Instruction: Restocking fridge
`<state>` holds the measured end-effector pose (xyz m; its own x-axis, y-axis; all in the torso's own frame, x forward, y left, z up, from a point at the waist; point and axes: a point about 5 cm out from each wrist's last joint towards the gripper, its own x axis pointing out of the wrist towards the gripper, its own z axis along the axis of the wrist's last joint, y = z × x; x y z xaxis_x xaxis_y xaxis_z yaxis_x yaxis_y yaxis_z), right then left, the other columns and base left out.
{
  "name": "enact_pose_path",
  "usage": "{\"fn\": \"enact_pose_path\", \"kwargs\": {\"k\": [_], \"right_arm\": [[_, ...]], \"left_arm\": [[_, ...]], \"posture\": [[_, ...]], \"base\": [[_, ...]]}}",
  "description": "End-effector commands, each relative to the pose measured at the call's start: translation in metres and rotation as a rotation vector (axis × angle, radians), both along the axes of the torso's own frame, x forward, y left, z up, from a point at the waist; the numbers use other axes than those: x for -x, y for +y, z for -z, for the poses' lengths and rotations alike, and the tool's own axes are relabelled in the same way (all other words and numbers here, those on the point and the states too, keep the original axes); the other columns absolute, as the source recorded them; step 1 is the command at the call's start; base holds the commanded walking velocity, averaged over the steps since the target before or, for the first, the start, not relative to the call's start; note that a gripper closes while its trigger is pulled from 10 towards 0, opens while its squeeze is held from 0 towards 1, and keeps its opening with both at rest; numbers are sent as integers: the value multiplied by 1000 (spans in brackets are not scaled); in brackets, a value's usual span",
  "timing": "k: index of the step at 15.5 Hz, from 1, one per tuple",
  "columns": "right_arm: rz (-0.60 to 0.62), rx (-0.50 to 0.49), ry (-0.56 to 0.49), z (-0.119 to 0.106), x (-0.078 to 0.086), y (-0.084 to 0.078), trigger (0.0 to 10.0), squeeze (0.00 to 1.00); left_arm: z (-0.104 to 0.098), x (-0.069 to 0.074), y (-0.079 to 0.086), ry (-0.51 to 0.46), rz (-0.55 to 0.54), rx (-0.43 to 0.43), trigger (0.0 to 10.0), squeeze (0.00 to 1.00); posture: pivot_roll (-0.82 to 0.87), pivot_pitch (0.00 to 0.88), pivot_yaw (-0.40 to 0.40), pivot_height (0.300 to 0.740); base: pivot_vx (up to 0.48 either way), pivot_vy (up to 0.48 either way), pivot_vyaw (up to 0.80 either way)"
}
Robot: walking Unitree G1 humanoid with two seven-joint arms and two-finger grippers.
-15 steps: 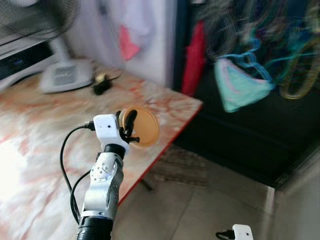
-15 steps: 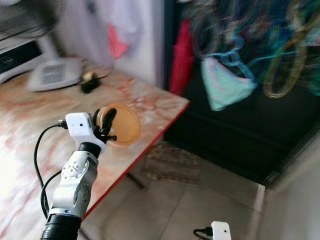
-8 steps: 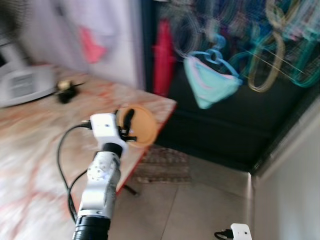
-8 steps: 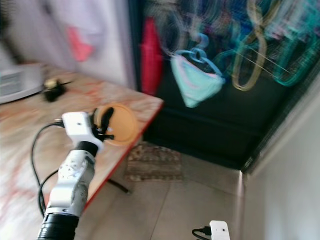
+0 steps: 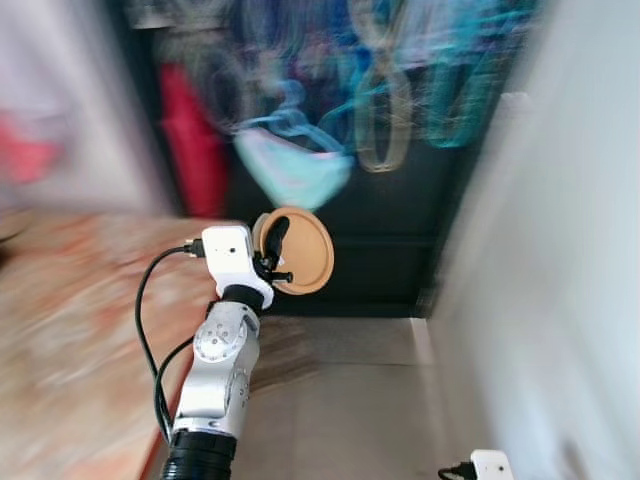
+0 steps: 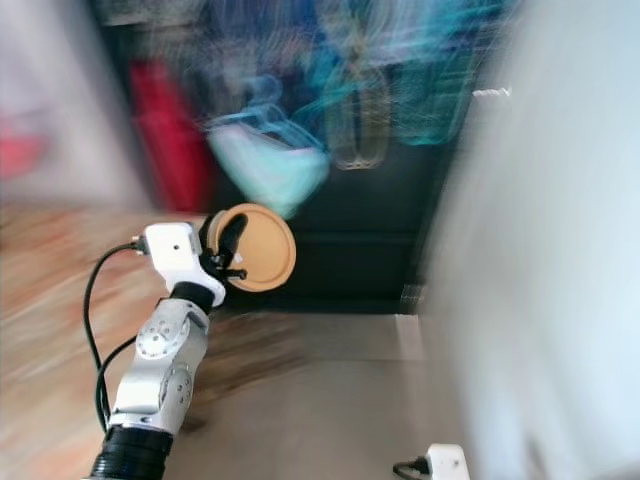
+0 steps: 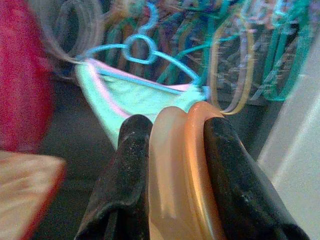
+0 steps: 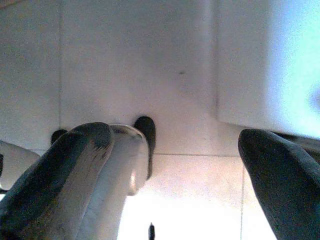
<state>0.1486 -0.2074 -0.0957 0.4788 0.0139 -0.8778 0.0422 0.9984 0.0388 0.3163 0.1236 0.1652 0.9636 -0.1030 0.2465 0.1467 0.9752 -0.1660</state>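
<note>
Smooth glossy orange plastic lid (image 7: 182, 175), matt black rubbery fingers (image 7: 127, 170) — pale smooth floor tiles (image 8: 135, 60)

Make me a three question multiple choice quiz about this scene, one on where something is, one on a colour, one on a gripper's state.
1. Where does the mint-green cloth on the light blue hanger hang?
A. before the dark opening
B. on the floor
C. on the marble table

2. What colour is the round flat plastic lid?
A. blue
B. orange
C. white

3. How is the left gripper?
A. open, holding nothing
B. shut on the lid
C. resting on the floor

Answers:
1 A, it hangs among other hangers against the dark background.
2 B, both eye views show an orange disc.
3 B, the left wrist view shows both black fingers pressed on the lid's rim.
</note>
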Motion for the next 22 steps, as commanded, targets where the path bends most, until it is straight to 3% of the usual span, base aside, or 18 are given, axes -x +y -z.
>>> {"fn": "enact_pose_path", "kwargs": {"k": [1,11,14,17,22], "right_arm": [[-25,-17,13,2,2,8,10000,0],[-45,-17,10,1,0,8,10000,0],[-48,-12,9,1,-1,8,10000,0],[-44,-6,5,1,-2,9,10000,0],[-39,-7,4,1,-2,9,10000,0]], "left_arm": [[0,-1,9,-2,-30,11,10000,0],[12,-4,22,52,-98,35,10000,0],[31,-5,24,156,-61,49,10000,0],[57,-1,21,264,45,-75,10000,0],[60,-1,22,274,43,-74,10000,0]], "posture": [[-85,0,32,740],[-85,0,28,740],[-80,0,28,740],[-78,0,30,740],[-79,0,35,740]], "base": [[0,0,-788],[0,91,-789],[0,0,-788],[0,0,-788],[0,0,-788]]}}
